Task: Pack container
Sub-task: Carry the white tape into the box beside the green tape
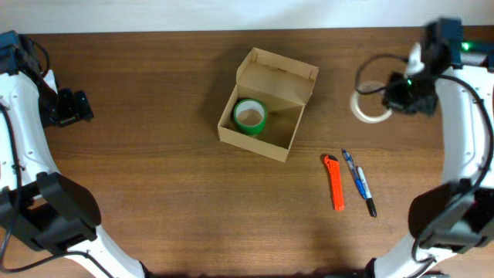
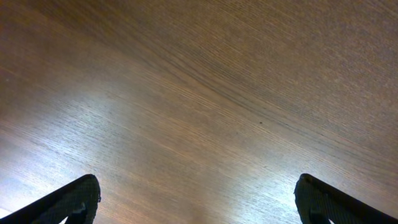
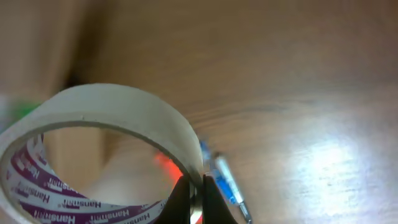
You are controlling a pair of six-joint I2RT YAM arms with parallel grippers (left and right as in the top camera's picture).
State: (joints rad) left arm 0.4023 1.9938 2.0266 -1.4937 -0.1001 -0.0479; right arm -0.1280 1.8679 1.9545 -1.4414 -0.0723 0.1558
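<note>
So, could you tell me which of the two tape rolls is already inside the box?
The green roll, lying flat inside the open cardboard box. The white roll is outside it, held by the right gripper.

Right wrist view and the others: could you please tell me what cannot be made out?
Right wrist: blue pen and orange cutter, blurred, partly behind the white tape roll.
Left wrist: left tool finger bases cut off by bottom edge.
Overhead: right tool fingers hidden under its wrist.
</note>
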